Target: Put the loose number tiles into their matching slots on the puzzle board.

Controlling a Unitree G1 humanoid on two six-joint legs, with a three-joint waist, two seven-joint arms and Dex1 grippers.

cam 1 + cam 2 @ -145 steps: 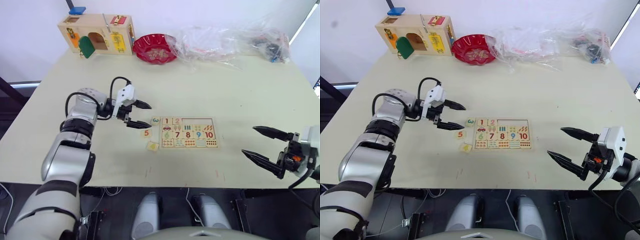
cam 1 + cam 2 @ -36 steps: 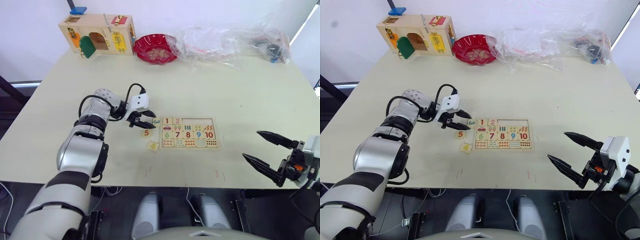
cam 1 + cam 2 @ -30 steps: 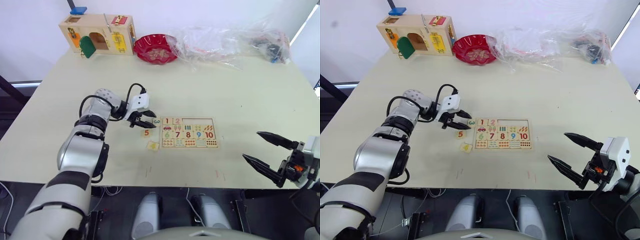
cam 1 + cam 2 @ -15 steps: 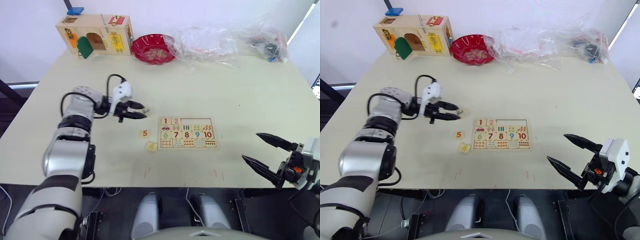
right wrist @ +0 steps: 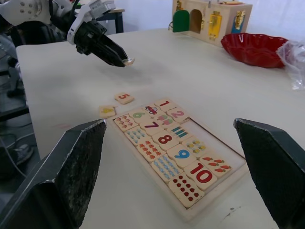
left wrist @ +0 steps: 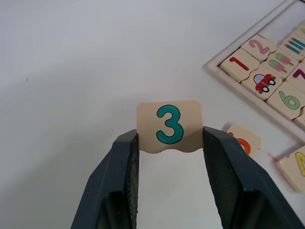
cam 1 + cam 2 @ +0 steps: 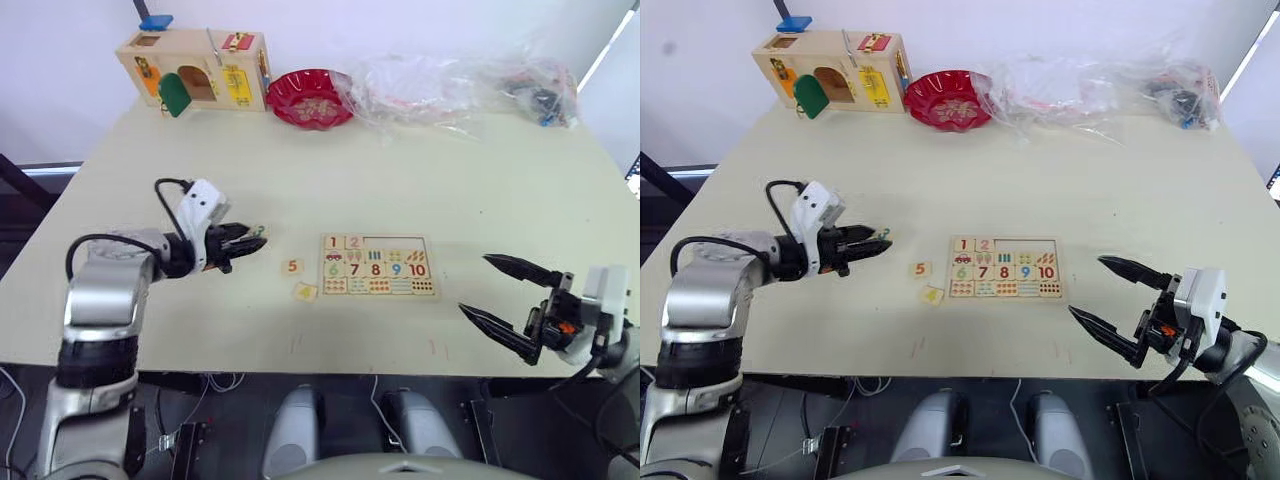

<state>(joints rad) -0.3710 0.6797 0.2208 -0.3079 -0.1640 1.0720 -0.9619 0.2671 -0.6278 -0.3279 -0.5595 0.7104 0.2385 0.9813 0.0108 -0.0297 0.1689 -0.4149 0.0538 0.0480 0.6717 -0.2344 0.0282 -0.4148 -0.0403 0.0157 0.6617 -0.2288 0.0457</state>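
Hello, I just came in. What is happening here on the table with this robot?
The robot is filling a number puzzle. Its left gripper is shut on the 3 tile, held above the table to the left of the puzzle board. Tiles 1 and 2 already sit in the top row; the slots beside them are empty. The 5 tile and another loose tile lie beside the board. The right gripper waits open.
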